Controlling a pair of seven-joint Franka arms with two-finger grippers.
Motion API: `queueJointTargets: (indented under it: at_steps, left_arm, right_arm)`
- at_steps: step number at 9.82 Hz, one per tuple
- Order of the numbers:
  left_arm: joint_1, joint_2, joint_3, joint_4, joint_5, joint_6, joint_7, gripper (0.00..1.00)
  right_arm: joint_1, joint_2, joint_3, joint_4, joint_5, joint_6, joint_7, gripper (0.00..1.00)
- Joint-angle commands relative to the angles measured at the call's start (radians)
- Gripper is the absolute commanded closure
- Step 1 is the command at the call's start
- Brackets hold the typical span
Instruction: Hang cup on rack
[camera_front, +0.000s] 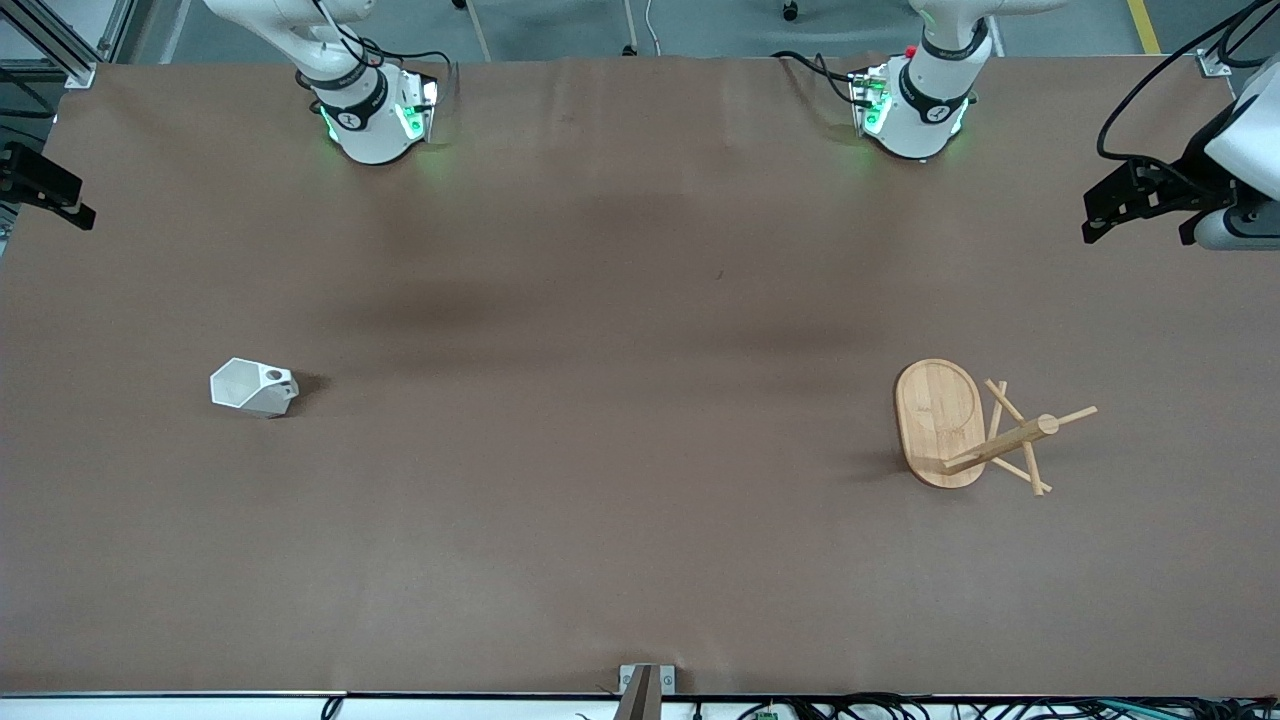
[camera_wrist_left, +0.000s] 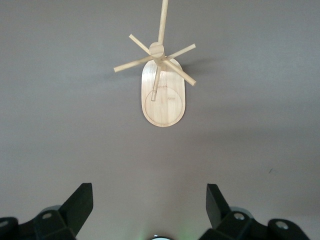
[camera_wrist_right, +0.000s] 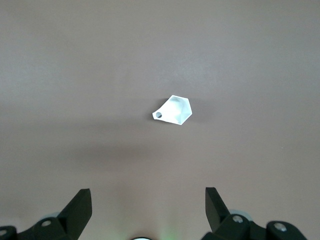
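Note:
The cup (camera_front: 254, 388) is small, white and faceted, and rests on the brown table toward the right arm's end; its mouth and the round hole in its handle face up. In the right wrist view the cup (camera_wrist_right: 173, 111) lies well ahead of my right gripper (camera_wrist_right: 147, 190), which hangs open and empty above the table. The rack (camera_front: 958, 424), a bamboo mug tree with an oval base, post and thin pegs, stands upright toward the left arm's end. My left gripper (camera_wrist_left: 150, 186) is open and empty, high above the table, with the rack (camera_wrist_left: 163, 95) ahead of it.
Both arm bases (camera_front: 370, 115) (camera_front: 915, 105) stand along the table's edge farthest from the front camera. My black right gripper shows at one table end and my left arm and gripper (camera_front: 1195, 195) at the other. A metal bracket (camera_front: 645, 688) sits at the near edge.

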Motion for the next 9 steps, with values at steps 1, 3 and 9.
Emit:
queueJointTargets:
  at_steps: [1, 3, 9]
  left_arm:
    - [0.004, 0.051, -0.004, 0.036, -0.008, -0.048, 0.016, 0.0]
    - [-0.007, 0.055, -0.004, 0.047, -0.002, -0.048, 0.015, 0.0]
    - [0.005, 0.059, -0.007, 0.044, -0.013, -0.048, 0.022, 0.0]
  right_arm:
    - [-0.002, -0.007, -0.001, -0.011, 0.006, 0.008, -0.012, 0.0]
    - [-0.002, -0.007, -0.001, -0.011, 0.006, 0.008, -0.012, 0.0]
    - [-0.004, 0.008, -0.125, -0.266, 0.003, 0.295, -0.16, 0.0]
